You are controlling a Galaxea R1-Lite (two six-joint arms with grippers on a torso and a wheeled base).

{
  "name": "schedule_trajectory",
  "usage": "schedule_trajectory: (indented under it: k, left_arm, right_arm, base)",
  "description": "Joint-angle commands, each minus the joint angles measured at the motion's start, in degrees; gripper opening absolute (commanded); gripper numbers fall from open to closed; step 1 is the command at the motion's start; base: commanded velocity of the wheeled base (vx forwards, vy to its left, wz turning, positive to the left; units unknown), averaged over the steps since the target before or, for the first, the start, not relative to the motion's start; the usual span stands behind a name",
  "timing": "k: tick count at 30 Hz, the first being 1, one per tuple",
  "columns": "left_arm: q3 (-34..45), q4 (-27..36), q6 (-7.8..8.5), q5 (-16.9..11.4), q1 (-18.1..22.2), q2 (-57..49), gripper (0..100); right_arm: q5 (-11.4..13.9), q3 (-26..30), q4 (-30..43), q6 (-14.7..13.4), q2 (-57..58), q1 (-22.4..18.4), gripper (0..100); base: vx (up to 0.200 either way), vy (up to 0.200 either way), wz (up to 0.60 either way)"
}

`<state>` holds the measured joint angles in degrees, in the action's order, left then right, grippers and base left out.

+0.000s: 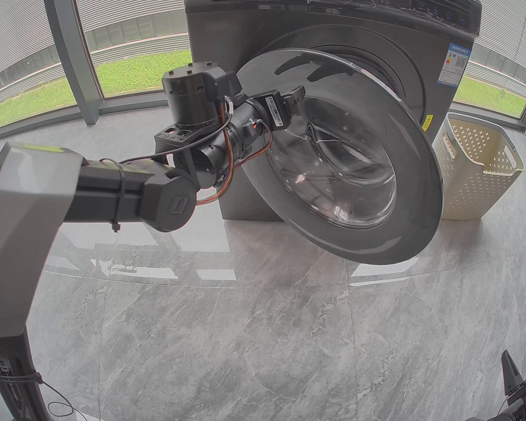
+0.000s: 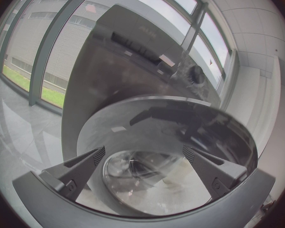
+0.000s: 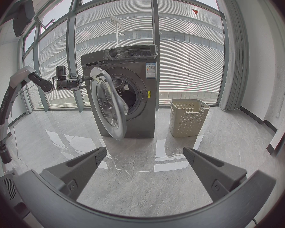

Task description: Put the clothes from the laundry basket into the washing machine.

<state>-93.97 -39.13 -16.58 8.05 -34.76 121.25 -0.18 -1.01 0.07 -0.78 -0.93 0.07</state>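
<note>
You had a dark grey washing machine (image 1: 239, 30), a cream basket (image 1: 479, 176) with dotted holes at right, and grey marbled floor (image 1: 245, 334).

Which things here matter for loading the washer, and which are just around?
For the job: washer, door, basket, left tool.
Just around: windows, curtain, floor.

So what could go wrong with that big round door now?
1. The left gripper is open right by the half-open door and grips nothing, so it might slide off that smooth, curved face.
2. The orange cable looped at that wrist hangs close to the door's rim and could snag there if the arm moves.
</note>
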Motion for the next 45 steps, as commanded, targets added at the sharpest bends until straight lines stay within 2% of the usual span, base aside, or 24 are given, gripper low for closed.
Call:
schedule_trajectory:
  k: [1, 4, 9, 10, 11, 12, 14, 15, 16, 17, 19, 20, 22, 24, 26, 29, 32, 35, 37, 39, 40, 41, 43, 45]
  left_arm:
    - [0.63, 1.95, -2.23, 0.92, 0.04, 0.04, 100]
    - [7.39, 2.57, -3.20, 1.09, -0.05, -6.37, 100]
    - [37.10, 3.45, -2.58, -0.49, -1.37, -30.90, 100]
    - [37.98, 3.45, -2.49, -0.58, -1.46, -31.69, 100]
    - [47.82, 4.42, -1.26, -0.84, -2.77, -41.53, 100]
    - [52.57, 5.29, -0.12, -0.66, -2.86, -46.80, 100]
    - [60.22, 7.75, 2.96, -0.40, -2.25, -56.12, 100]
    - [61.62, 8.37, 3.66, -0.22, -2.25, -58.14, 100]
    - [66.28, 11.01, 5.59, -0.05, -1.54, -65.35, 100]
    - [68.83, 13.03, 6.56, -0.14, -0.66, -70.27, 100]
    - [71.11, 15.93, 7.44, -0.05, 0.48, -75.81, 100]
    - [74.19, 20.67, 8.67, -0.22, 2.85, -83.54, 100]
    - [78.23, 25.16, 9.99, -0.93, 8.12, -91.72, 100]
    - [82.54, 28.06, 10.69, -2.25, 11.82, -99.63, 100]
    - [86.58, 29.82, 10.87, -3.56, 15.68, -106.39, 100]
    - [91.15, 31.22, 10.78, -3.65, 21.40, -112.28, 100]
    - [93.97, 32.10, 11.04, -3.39, 25.26, -115.62, 100]
    - [93.97, 35.44, 10.08, -2.42, 27.37, -115.97, 100]
    - [93.97, 35.97, 10.25, -0.75, 27.81, -115.89, 100]
    - [93.97, 35.62, 13.24, 0.57, 31.59, -116.24, 100]
    - [93.79, 36.50, 15.00, -0.22, 35.11, -117.56, 100]
    - [93.97, 36.32, 15.26, -1.10, 36.95, -118.44, 100]
    - [93.97, 36.58, 12.54, -2.68, 35.63, -118.44, 100]
    - [93.44, 38.16, 12.27, -3.83, 34.49, -118.52, 100]
  right_arm:
    - [0.01, 0.92, 0.01, -0.01, 0.93, 0.01, 100]
    - [0.01, 0.92, 0.01, -0.01, 0.93, 0.01, 100]
    - [0.01, 0.92, 0.01, -0.01, 0.93, 0.01, 100]
    - [-0.08, 0.92, 0.01, -0.01, 0.93, 0.01, 100]
    - [-0.08, 0.92, 0.01, -0.01, 0.93, 0.01, 100]
    - [0.01, 0.92, 0.01, -0.01, 0.93, 0.01, 100]
    - [0.01, 0.92, 0.01, -0.01, 0.93, 0.01, 100]
    - [0.01, 0.92, 0.01, -0.01, 0.93, 0.01, 100]
    - [0.01, 0.92, 0.01, 0.08, 0.93, 0.01, 100]
    - [0.01, 0.92, 0.10, 0.08, 0.93, 0.01, 100]
    - [0.01, 0.92, 0.10, 0.08, 0.93, -0.16, 100]
    - [0.09, 0.92, 0.10, -0.01, 0.93, -0.16, 100]
    - [0.09, 0.92, 0.10, 0.08, 0.93, 0.01, 100]
    - [0.18, 0.92, 0.01, 0.16, 0.93, 0.01, 100]
    - [0.18, 0.92, 0.01, 0.16, 0.93, 0.01, 100]
    - [0.18, 0.92, 0.01, 0.16, 0.93, 0.01, 100]
    - [0.18, 0.92, 0.01, 0.16, 0.93, 0.01, 100]
    - [0.18, 0.92, 0.01, 0.08, 0.93, 0.01, 100]
    - [0.09, 0.92, 0.01, -0.19, 0.93, 0.01, 100]
    - [0.09, 0.92, 0.01, -0.27, 0.93, 0.01, 100]
    - [0.09, 0.92, 0.01, -0.19, 0.93, 0.01, 100]
    - [0.09, 0.92, 0.01, -0.10, 0.93, 0.01, 100]
    - [0.36, 0.92, 0.01, 0.08, 0.93, 0.01, 100]
    - [0.36, 0.92, -0.07, 0.08, 0.93, 0.01, 100]
  base:
    - [0.000, 0.000, 0.00]
    - [0.000, 0.000, 0.00]
    - [0.000, 0.000, 0.00]
    - [0.000, 0.000, 0.00]
    - [0.000, 0.000, 0.00]
    - [0.000, 0.000, 0.00]
    - [0.000, 0.000, 0.00]
    - [0.000, 0.000, 0.00]
    - [0.000, 0.000, 0.00]
    - [0.000, 0.000, 0.00]
    - [0.000, 0.000, 0.00]
    - [0.000, 0.000, 0.00]
    - [0.000, 0.000, 0.00]
    - [0.000, 0.000, 0.00]
    - [0.000, 0.000, 0.00]
    - [0.000, 0.000, 0.00]
    - [0.000, 0.000, 0.00]
    - [0.000, 0.000, 0.00]
    - [0.000, 0.000, 0.00]
    - [0.000, 0.000, 0.00]
    - [0.000, 0.000, 0.00]
    - [0.000, 0.000, 0.00]
    - [0.000, 0.000, 0.00]
    - [0.000, 0.000, 0.00]
